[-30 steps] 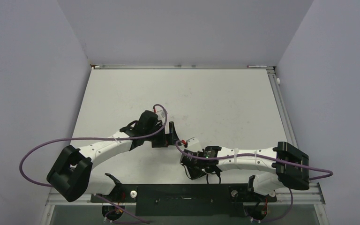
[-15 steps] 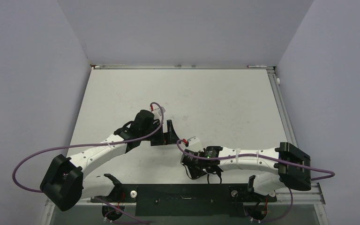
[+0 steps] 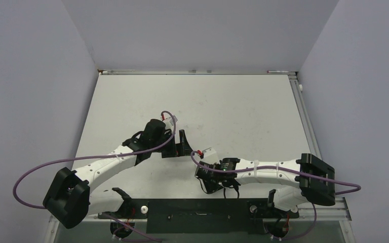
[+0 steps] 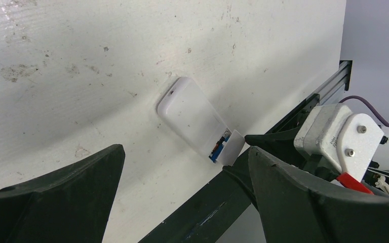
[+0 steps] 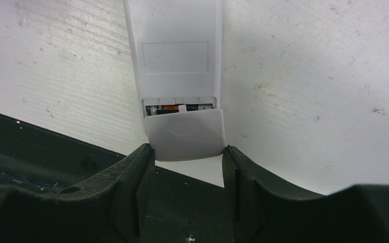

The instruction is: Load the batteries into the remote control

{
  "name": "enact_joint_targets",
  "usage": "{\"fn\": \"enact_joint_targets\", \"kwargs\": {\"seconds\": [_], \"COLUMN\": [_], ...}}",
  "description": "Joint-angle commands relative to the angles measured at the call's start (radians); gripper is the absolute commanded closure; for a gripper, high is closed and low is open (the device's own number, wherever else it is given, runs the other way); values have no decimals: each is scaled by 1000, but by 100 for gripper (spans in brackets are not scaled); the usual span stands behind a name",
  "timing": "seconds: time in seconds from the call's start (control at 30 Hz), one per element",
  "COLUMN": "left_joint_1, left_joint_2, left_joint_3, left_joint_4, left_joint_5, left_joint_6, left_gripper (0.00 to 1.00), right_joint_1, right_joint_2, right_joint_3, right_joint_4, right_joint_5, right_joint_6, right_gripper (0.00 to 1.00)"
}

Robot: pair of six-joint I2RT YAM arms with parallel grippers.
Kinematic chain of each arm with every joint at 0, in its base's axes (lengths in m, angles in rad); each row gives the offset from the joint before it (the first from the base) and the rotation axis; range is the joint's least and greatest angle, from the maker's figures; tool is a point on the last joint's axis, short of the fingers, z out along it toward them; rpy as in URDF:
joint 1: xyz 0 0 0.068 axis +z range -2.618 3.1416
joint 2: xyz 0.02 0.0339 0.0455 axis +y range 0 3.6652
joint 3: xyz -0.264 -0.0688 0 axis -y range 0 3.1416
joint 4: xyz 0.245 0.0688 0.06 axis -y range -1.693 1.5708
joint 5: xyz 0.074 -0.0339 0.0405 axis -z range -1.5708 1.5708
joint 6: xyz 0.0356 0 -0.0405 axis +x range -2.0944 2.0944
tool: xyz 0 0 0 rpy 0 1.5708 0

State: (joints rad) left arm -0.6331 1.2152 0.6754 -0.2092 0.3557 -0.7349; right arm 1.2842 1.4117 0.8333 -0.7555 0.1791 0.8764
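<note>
One remote control [image 5: 174,55], back up, on table [image 5: 309,76]; one cover [image 5: 185,134] half-seated; one dark battery [image 5: 180,108] visible in slot. Right gripper [image 5: 187,152] low, clamping cover's sides. Left gripper [image 4: 185,151] hovering alongside, jaws wide apart.

remote control [image 4: 190,115] back-up, blue battery [image 4: 215,150] showing

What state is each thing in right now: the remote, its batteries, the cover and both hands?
remote: lying back up on the table, compartment partly open.
batteries: inside the compartment, mostly hidden by the cover.
battery cover: partly slid on, not closed.
right hand: closed on the cover's sides.
left hand: open, holding nothing, above the remote.
</note>
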Motion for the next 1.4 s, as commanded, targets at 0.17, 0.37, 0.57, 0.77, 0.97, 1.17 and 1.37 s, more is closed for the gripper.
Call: {"fn": "enact_joint_targets", "kwargs": {"seconds": [0.17,0.37,0.57,0.77,0.97,1.17,1.37], "left_joint_1": [12,13,13,13,13,13,13], "left_joint_2": [-21,-23,-27,-29,-31,-38,-35], "left_joint_3": [-7,-10,-15,-17,-17,-20,-22], "left_joint_4": [13,13,17,19,21,19,27], "left_joint_5": [14,18,19,23,26,26,31], "left_joint_6": [25,25,26,26,27,27,26], "left_gripper": [10,10,9,9,9,9,9], "right_joint_1": [3,0,-3,-5,-5,-5,-4], "right_joint_2": [28,41,44,49,55,68,71], "right_joint_3": [7,15,13,11,18,28,42], "right_joint_4": [37,39,41,44,46,48,33], "right_joint_5": [21,20,22,23,23,26,38], "right_joint_6": [13,13,23,32,32,29,35], "right_gripper": [86,86,84,79,74,73,69]}}
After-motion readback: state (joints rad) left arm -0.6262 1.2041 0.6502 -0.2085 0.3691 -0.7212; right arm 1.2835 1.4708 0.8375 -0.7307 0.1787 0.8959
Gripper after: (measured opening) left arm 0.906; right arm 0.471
